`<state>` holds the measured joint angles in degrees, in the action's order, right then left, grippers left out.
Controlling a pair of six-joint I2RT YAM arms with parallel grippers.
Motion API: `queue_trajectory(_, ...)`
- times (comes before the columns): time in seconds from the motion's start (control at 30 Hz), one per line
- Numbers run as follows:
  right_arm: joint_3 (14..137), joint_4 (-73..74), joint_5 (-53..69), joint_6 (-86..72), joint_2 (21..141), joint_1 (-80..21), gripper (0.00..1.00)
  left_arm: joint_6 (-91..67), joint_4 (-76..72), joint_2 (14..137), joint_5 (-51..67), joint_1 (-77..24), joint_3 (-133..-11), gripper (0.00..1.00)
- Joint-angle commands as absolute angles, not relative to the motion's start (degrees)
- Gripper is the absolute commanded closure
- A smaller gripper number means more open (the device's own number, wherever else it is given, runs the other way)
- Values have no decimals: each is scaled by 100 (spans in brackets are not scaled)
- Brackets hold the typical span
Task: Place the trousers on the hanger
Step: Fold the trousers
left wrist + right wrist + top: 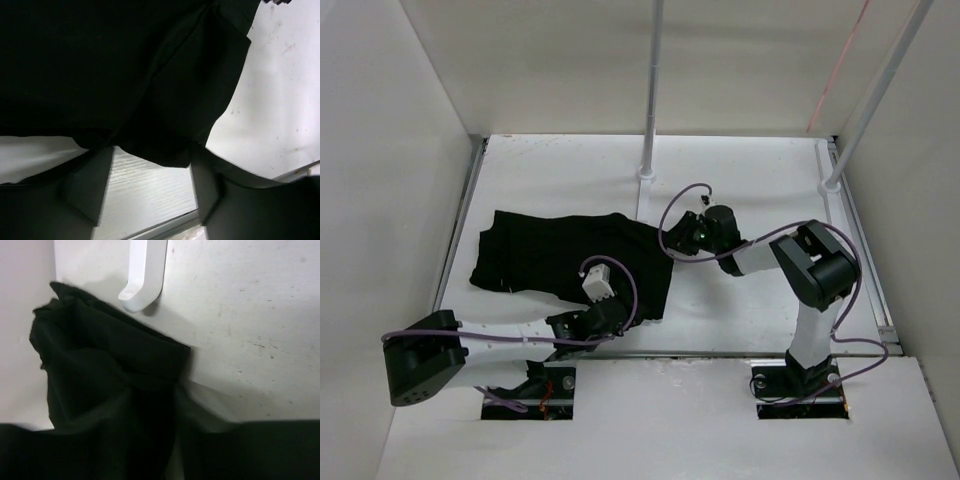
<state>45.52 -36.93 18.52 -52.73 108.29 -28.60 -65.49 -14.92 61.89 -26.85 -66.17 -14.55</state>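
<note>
A: Start at the near edge. What is the left gripper (150, 172) doing?

B: It sits low at the near right corner of the trousers (570, 260). Its fingers (85, 192) stand apart, with bare table (750, 180) showing between them. The edge of the cloth lies just at the tips but is not pinched, so it holds nothing.

A: And the trousers themselves?

B: They lie flat on the table, left of the middle, folded over on themselves into a broad black heap. I cannot tell which end is the waistband.

A: How will they handle, do you think?

B: Limp and light, I'd judge. With no stiffness, whatever is lifted will sag and the rest will drag. A pinch on a single layer would likely slip or pull a fold loose. Better to bite a doubled edge at two points well apart, so the cloth hangs as a band that can be laid over a bar.

A: The right gripper (685, 235)?

B: Further back, at the far right edge of the trousers, touching it or just over it. In its own camera the dark fingers and dark cloth run together, so I cannot tell how its jaws stand.

A: Beyond that?

B: A white pole (650, 90) rises from the table just behind the garment. The hanger I cannot make out. Only a thin pink line (838, 65) shows on the far wall, and I cannot say whether it belongs to the hanger.
</note>
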Motion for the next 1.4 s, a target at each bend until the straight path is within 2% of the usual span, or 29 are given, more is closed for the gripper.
queue_trajectory(0.0,4702,-4200,2092,-5510,10977,-2922,68,-6557,-2170,6310,-2549,-6456,-1336,52)
queue_trajectory(0.1,4755,-4447,2084,-5826,11074,-2905,87,-6565,-2338,6477,-2347,-6412,-1257,77)
queue_trajectory(0.17,4825,-4430,1900,-5950,11109,-2800,93,-6583,-2329,6521,-2320,-6473,-1231,85)
queue_trajectory(0.33,4808,-4184,1556,-6047,11057,-2597,96,-6671,-2285,6539,-2408,-6640,-1239,90)
queue_trajectory(0.4,4703,-4157,1416,-6012,10943,-2562,91,-6715,-2268,6565,-2435,-6675,-1265,90)
queue_trajectory(0.43,4659,-4157,1389,-5986,10881,-2553,83,-6724,-2250,6592,-2435,-6675,-1300,87)
queue_trajectory(0.47,4615,-4149,1415,-5933,10803,-2553,63,-6706,-2241,6609,-2435,-6684,-1344,78)
queue_trajectory(0.53,4536,-4052,1520,-5837,10601,-2553,39,-6697,-2171,6505,-2478,-6728,-1380,48)
queue_trajectory(0.57,4466,-3965,1538,-5758,10434,-2553,33,-6680,-2119,6391,-2539,-6754,-1371,35)
queue_trajectory(0.6,4378,-3851,1521,-5652,10224,-2553,29,-6671,-2014,6224,-2601,-6780,-1362,29)
queue_trajectory(0.67,4202,-3579,1390,-5476,9732,-2553,27,-6662,-1620,5829,-2759,-6842,-1354,23)
queue_trajectory(0.73,4044,-3236,1135,-5257,9153,-2579,27,-6653,-918,5364,-3040,-6947,-1458,21)
queue_trajectory(0.83,3911,-2717,695,-4923,8387,-2606,33,-6627,400,4599,-3628,-7184,-1757,25)
queue_trajectory(0.87,3894,-2446,529,-4774,8115,-2693,43,-6601,892,4353,-3813,-7237,-1897,29)
queue_trajectory(0.97,3946,-1970,448,-4588,7797,-3079,73,-6592,2246,3729,-4296,-7395,-2380,52)
queue_trajectory(1.03,4025,-1829,457,-4492,7813,-3561,80,-6583,2880,3447,-4639,-7448,-2688,65)
queue_trajectory(1.13,4148,-1837,404,-4438,8155,-4090,83,-6530,3269,3340,-5184,-7361,-3075,68)
queue_trajectory(1.2,4218,-1942,448,-4517,8445,-4301,84,-6434,3104,3410,-5684,-7046,-3260,65)
queue_trajectory(1.27,4263,-2144,536,-4553,8692,-4495,84,-6163,2587,3602,-5941,-6319,-3313,60)
queue_trajectory(1.37,4298,-2302,528,-4597,8894,-4662,84,-5408,1201,3980,-5198,-4826,-3086,57)
